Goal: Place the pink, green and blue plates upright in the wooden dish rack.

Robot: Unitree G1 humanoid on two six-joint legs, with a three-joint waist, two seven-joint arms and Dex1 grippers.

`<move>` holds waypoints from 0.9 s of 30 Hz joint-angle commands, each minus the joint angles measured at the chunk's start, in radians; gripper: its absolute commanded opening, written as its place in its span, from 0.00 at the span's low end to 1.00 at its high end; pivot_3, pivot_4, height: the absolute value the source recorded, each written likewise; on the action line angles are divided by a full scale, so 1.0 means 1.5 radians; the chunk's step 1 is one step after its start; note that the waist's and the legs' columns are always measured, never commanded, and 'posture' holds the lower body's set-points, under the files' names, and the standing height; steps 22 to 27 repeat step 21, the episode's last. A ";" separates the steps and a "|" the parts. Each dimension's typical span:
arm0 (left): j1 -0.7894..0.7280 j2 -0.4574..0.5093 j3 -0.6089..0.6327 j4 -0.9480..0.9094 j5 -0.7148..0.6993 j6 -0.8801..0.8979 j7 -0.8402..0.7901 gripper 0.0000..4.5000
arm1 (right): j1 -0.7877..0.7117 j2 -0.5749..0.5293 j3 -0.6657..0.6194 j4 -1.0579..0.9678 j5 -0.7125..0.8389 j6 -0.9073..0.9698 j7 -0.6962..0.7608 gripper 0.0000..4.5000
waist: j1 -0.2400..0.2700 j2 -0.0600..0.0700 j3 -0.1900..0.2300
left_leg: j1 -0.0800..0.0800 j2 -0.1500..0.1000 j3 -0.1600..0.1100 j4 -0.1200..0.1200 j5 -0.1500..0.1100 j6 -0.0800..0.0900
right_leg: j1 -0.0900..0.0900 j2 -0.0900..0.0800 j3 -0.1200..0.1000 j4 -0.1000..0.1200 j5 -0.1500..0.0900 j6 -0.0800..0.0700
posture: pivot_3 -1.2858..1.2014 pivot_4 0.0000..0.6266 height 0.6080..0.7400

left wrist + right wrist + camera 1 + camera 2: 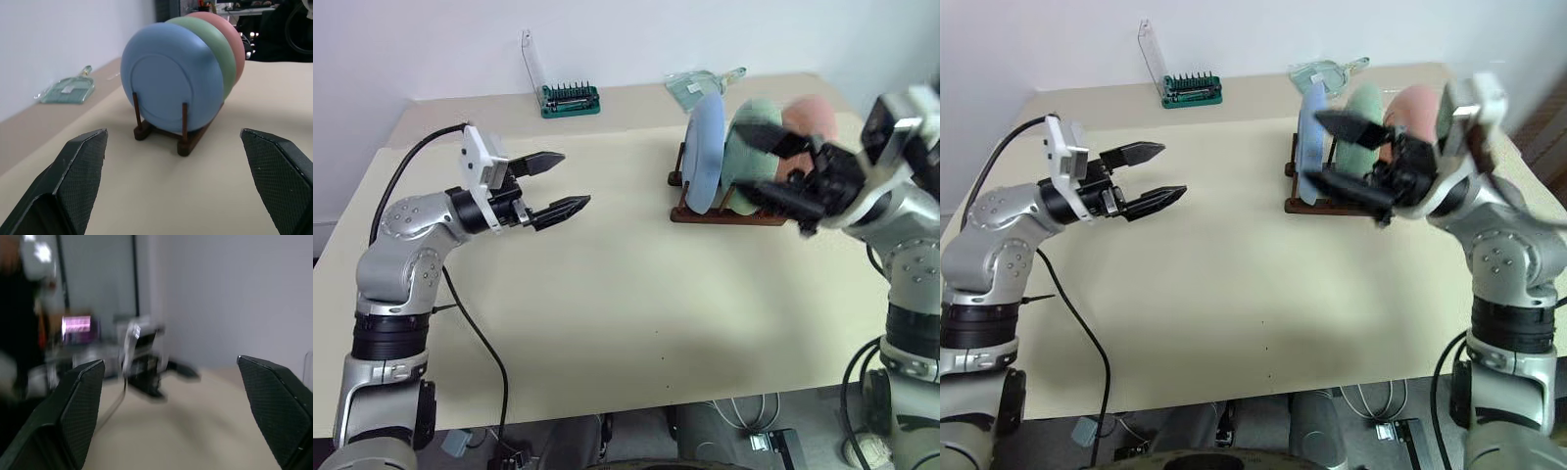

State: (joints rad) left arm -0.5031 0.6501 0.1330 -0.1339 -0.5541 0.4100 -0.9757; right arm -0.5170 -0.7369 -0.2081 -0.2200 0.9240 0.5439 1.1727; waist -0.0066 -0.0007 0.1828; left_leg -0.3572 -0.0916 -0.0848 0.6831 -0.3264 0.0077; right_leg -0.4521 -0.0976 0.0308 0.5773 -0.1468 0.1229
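The wooden dish rack [724, 211] sits on the table [607, 294], and three plates stand up in it side by side: the blue plate [706, 152], then the green plate [751, 137], then the pink plate [811, 122]. The right gripper [1347, 157] is right in front of the rack, its two black fingers spread wide with nothing between them. The left gripper [558, 183] is well away from the rack, pointing toward the blue plate, its jaws wide open and empty too. A green tool box [570, 98] lies to the left of the rack, near the wall.
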 commanded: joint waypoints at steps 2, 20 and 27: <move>0.027 0.017 0.007 -0.072 -0.001 -0.003 0.007 1.00 | 0.035 -0.086 0.016 0.003 -0.048 -0.018 0.120 0.99 | -0.002 0.000 0.000 | 0.000 0.000 0.000 0.000 0.000 0.000 | 0.000 0.000 0.000 0.000 0.000 0.000 | 0.52 0.24 1.00; 0.069 0.004 -0.031 -0.056 0.024 -0.034 -0.029 1.00 | 0.017 -0.065 0.039 0.049 -0.216 -0.164 0.068 0.99 | -0.003 -0.001 0.000 | 0.001 0.001 0.000 0.000 0.000 0.000 | 0.000 0.000 0.000 0.000 0.000 0.000 | 0.52 0.24 1.00; 0.069 0.004 -0.026 -0.058 0.020 -0.032 -0.024 1.00 | 0.011 -0.060 0.048 0.054 -0.228 -0.173 0.067 0.99 | -0.003 -0.001 0.000 | 0.001 0.001 0.000 0.000 0.000 0.000 | 0.000 0.000 0.000 0.000 0.000 0.000 | 0.52 0.24 1.00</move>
